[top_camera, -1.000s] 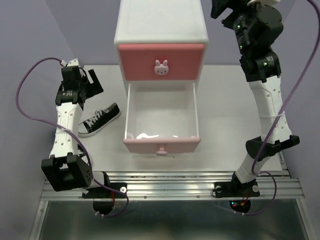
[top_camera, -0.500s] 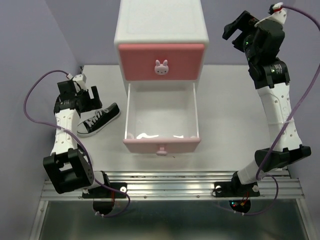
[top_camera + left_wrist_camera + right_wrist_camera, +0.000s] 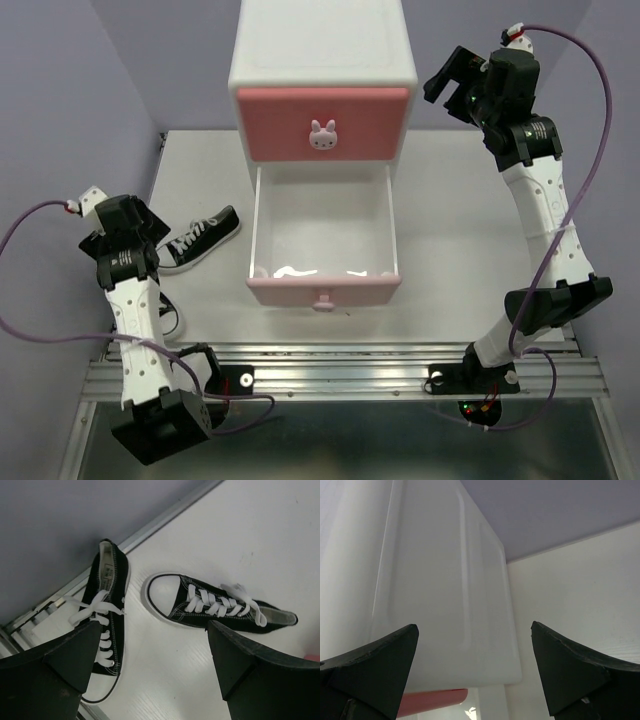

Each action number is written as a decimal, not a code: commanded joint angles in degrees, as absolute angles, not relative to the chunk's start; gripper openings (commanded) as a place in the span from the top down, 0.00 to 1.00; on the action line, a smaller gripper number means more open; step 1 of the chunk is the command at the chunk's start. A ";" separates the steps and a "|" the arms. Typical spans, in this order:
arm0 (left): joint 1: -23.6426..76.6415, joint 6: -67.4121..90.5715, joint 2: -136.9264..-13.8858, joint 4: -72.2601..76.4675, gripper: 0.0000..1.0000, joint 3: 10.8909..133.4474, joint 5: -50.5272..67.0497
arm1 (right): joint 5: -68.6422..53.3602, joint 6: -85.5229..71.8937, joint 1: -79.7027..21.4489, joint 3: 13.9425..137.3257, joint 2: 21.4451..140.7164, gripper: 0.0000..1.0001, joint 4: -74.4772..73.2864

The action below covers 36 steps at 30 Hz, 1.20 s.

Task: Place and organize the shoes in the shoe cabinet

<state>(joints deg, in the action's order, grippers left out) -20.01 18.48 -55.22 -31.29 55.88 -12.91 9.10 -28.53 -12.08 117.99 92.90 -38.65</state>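
The white shoe cabinet stands at the back centre. Its darker pink upper drawer is shut. Its pale pink lower drawer is pulled out and empty. One black sneaker lies left of the open drawer. The left wrist view shows it and a second black sneaker by the table's near-left edge. My left gripper is open and empty above the table between them. My right gripper is open and empty, high beside the cabinet's right wall. The orange shoes are out of view.
A metal rail runs along the table's near edge. Purple walls close in on the left and behind. My left arm's cable loops out to the left. Bare table lies right of the drawer.
My left arm has moved a little further left and nearer, over the black sneakers. My right gripper has come down and left toward the cabinet's upper right corner.
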 commanded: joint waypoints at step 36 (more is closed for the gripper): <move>-28.48 35.42 -77.16 -29.26 0.50 48.42 -30.49 | 5.36 -32.52 -12.22 112.68 90.88 0.00 -30.76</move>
